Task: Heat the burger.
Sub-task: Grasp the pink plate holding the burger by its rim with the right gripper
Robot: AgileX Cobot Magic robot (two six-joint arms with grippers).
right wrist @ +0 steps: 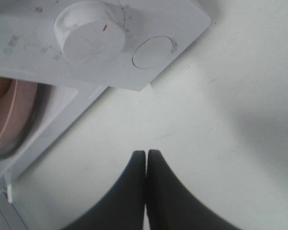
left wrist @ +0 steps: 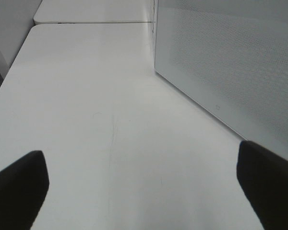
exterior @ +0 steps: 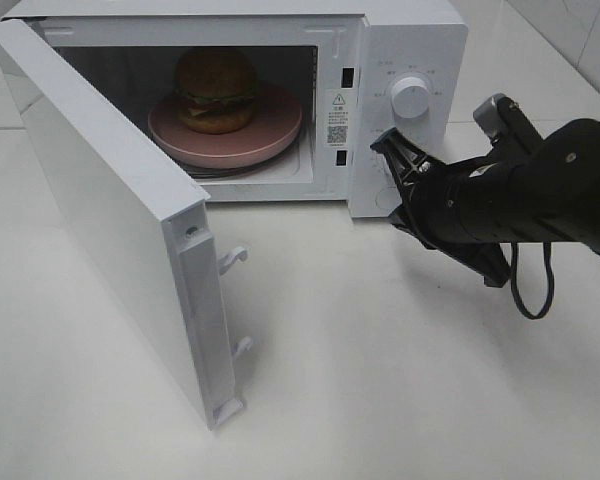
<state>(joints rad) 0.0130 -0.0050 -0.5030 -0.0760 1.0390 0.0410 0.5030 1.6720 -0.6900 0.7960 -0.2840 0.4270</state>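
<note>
Right gripper (right wrist: 146,155) pinched closed, black arm (exterior: 520,195) stretched sideways — left gripper (left wrist: 139,155) spread wide, apparently hovering low.

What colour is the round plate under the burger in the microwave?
Pale pink; the flat round plate shows best in the exterior high view.
</note>
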